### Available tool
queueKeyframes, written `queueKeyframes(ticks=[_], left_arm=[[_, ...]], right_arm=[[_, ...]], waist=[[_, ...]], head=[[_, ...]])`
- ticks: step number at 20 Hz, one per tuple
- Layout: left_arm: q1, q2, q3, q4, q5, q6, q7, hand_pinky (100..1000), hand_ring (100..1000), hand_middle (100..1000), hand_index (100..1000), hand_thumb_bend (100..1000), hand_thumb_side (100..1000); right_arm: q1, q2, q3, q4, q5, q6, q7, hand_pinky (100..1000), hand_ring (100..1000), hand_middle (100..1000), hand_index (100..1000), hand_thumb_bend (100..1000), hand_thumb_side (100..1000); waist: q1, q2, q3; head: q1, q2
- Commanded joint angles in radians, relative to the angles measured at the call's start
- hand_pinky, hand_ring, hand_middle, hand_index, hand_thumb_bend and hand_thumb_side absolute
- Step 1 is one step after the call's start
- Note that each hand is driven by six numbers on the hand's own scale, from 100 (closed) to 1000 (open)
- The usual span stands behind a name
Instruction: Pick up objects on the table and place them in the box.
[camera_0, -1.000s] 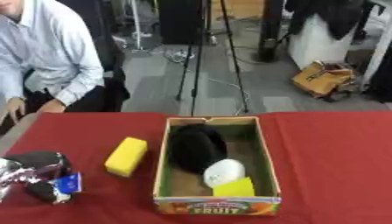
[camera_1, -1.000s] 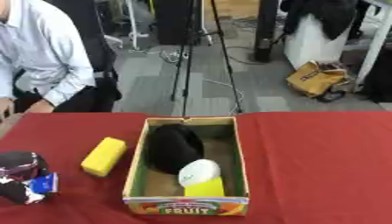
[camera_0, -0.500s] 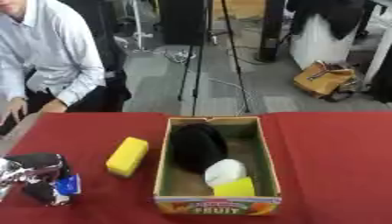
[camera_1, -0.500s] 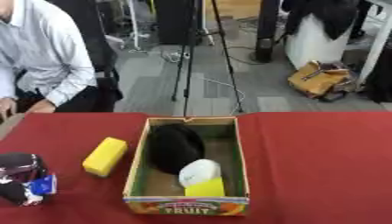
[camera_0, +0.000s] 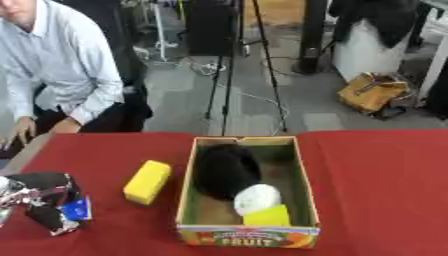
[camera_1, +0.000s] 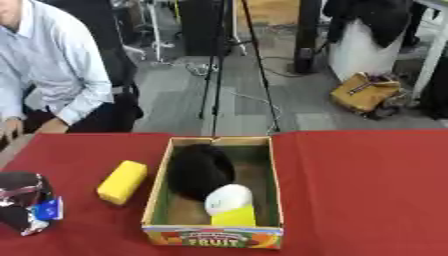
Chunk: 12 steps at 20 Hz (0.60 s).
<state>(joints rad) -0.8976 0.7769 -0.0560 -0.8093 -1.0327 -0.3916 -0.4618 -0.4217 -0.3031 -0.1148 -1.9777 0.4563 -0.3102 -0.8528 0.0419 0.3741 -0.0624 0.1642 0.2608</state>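
An open cardboard box (camera_0: 304, 185) with FRUIT printed on its front stands on the red table (camera_0: 376, 175). Inside it lie a black rounded thing (camera_0: 224, 169), a white rounded thing (camera_0: 256, 198) and a yellow block (camera_0: 267, 216). Left of the box, a yellow block (camera_0: 147, 181) lies on the cloth. My left hand (camera_0: 39, 192), black and silver, sits at the lower left edge, well left of that block. Its fingers are curled round a small blue and white thing (camera_0: 77, 210). My right hand shows in neither view.
A person in a pale shirt (camera_0: 61, 65) sits beyond the table's far left corner, one hand (camera_0: 19, 131) at the table's edge. Tripod legs (camera_0: 229, 75) and bags (camera_0: 372, 92) stand on the floor behind. Red cloth lies bare to the right of the box.
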Motion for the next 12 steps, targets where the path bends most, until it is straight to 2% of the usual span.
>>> queueKeyframes(ticks=[1,12], left_arm=[[-0.027,0.043,0.007,-0.017,-0.008,0.004,-0.006,471,473,517,641,359,554],[-0.041,0.046,0.009,-0.019,-0.021,0.012,-0.018,465,464,507,635,352,554]], right_arm=[[-0.005,-0.015,-0.005,-0.022,0.002,-0.013,-0.009,808,777,626,635,100,1000],[-0.001,-0.014,-0.004,-0.022,0.0,-0.012,-0.006,810,776,626,635,100,1000]], waist=[[0.001,-0.032,0.003],[0.004,-0.038,0.01]], head=[[-0.002,0.006],[-0.006,0.011]])
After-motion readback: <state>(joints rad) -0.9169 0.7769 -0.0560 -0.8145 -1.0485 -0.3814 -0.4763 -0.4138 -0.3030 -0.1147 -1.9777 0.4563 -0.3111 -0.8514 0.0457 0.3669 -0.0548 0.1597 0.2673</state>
